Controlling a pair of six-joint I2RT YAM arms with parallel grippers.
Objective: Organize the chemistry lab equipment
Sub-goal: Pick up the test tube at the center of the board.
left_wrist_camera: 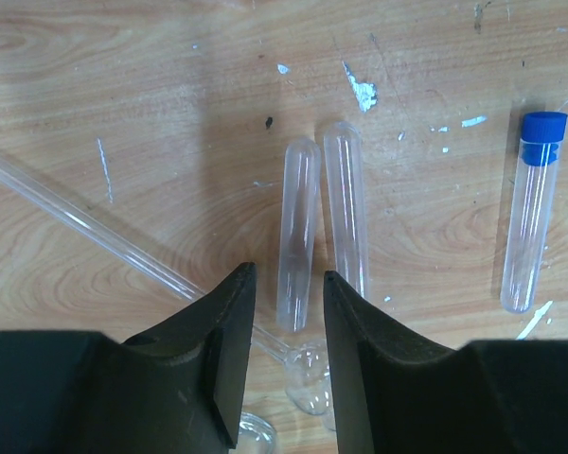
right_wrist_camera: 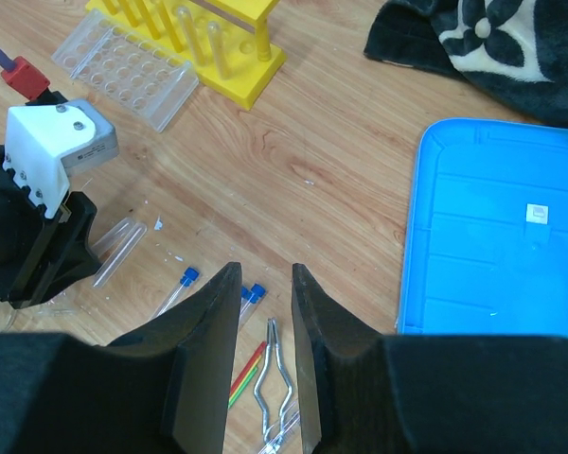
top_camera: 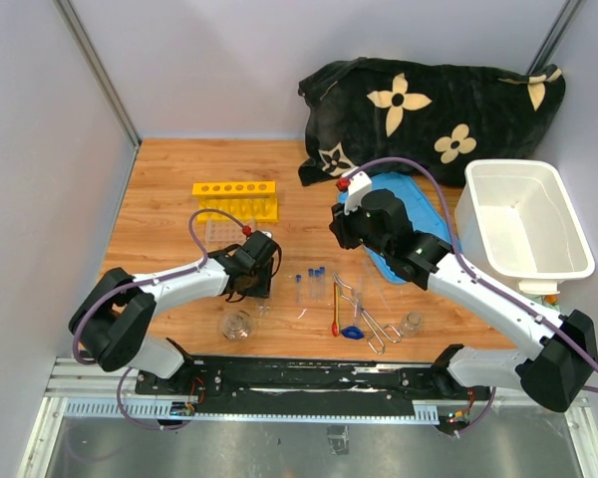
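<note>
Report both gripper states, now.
Left gripper: open, jaws straddling an uncapped test tube, not yet clamped.
Right gripper: open, holding nothing.

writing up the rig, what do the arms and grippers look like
The left arm and right arm have white links and black joints. A purple cable loops to each wrist, ending in a red plug. The left gripper and right gripper each have two black fingers.
</note>
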